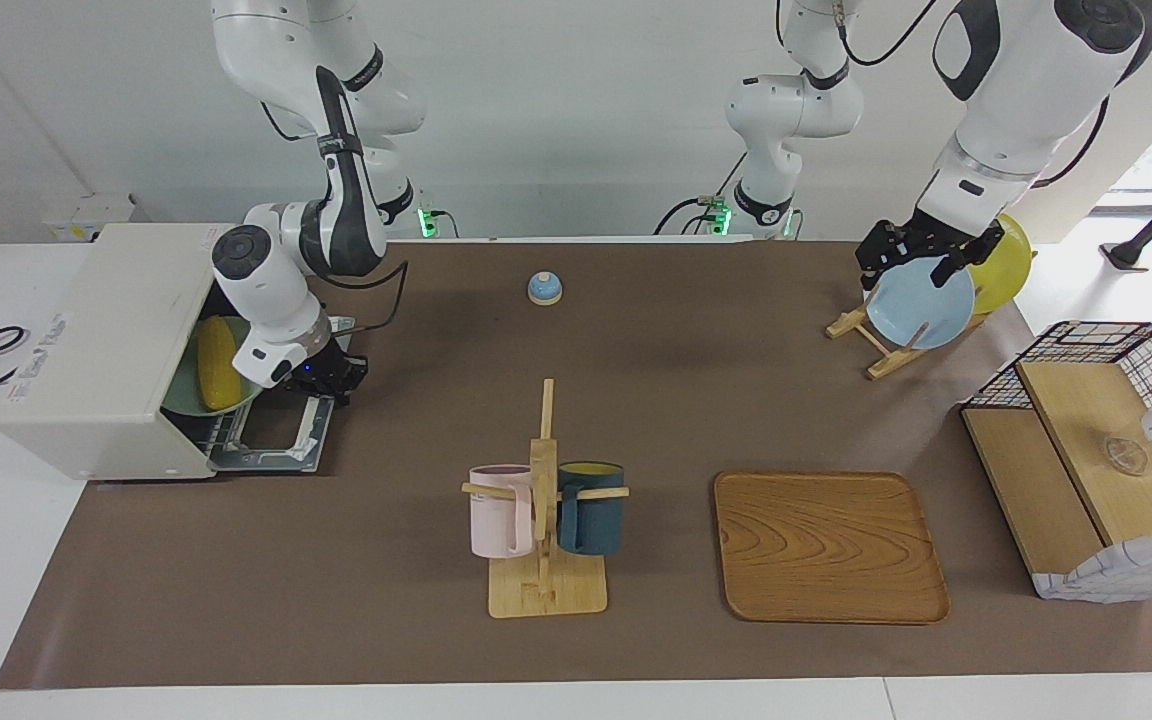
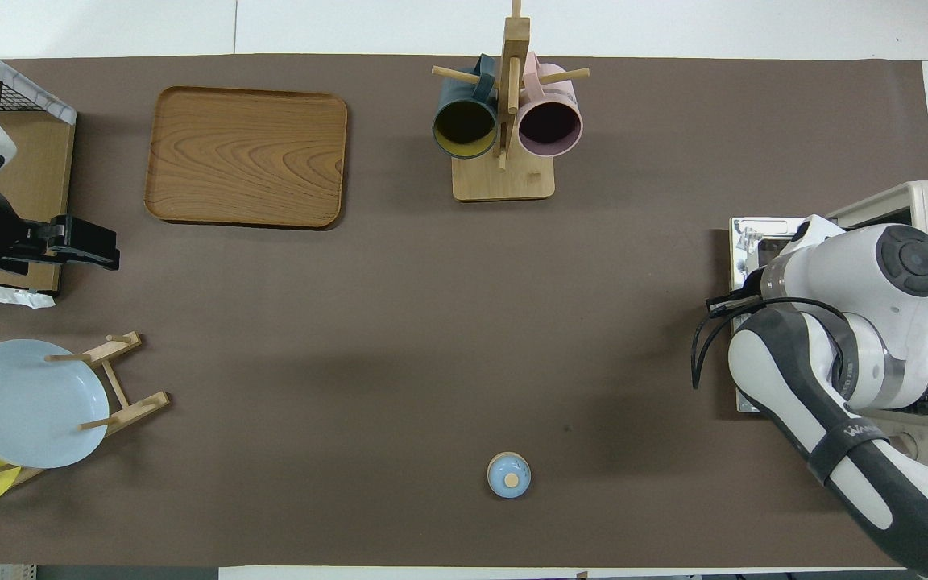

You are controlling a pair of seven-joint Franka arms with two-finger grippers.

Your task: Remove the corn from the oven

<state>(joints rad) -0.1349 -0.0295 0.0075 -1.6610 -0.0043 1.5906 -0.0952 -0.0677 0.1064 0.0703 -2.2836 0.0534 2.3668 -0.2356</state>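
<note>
Corn (image 1: 217, 362) lies in the open oven (image 1: 106, 350); right claw (image 1: 328, 376), fingers together, hovers over its lowered door; left claw (image 1: 921, 258) waits, fingers apart.

Bright, even light; soft shadows

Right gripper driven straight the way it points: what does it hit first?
Probably the lowered oven door: the right gripper, shut, points almost straight down at the door's outer edge. Depth is unclear, so it may just clear the edge and meet the brown table cover instead.
</note>
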